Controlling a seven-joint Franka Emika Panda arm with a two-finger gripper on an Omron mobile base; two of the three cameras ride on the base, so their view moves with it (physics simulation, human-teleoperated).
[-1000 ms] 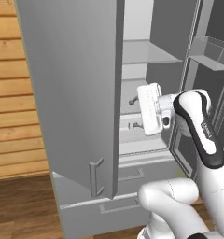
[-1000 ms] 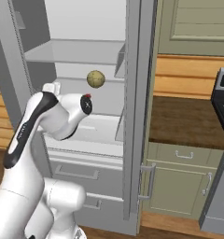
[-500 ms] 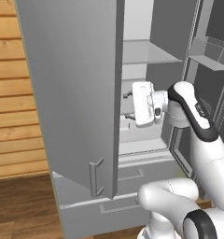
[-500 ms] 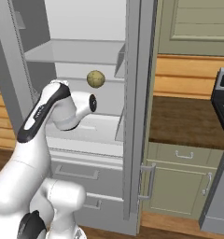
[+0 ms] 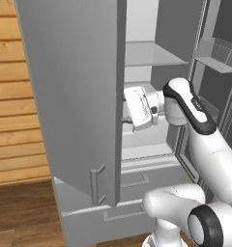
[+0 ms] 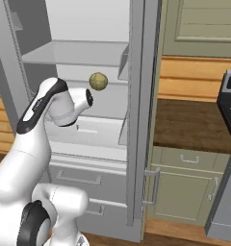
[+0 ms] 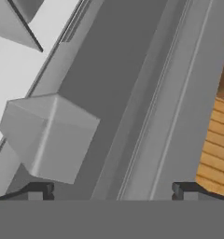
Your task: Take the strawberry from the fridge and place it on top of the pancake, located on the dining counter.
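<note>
fridge stands open; right base view catches a yellow-green ball on its shelf, arm reaching to the left fridge door, gripper fingers spread wide, empty.

The fridge was light grey outside, with white shelves inside. A yellow-green ball sat there. The arm was white with dark joints. Beside stood pale green cabinets, a dark-brown bench and tan plank walls.

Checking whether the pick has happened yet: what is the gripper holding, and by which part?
Nothing. The gripper is open at the inner side of the left fridge door, with only the grey door and its bin between its fingertips.
</note>
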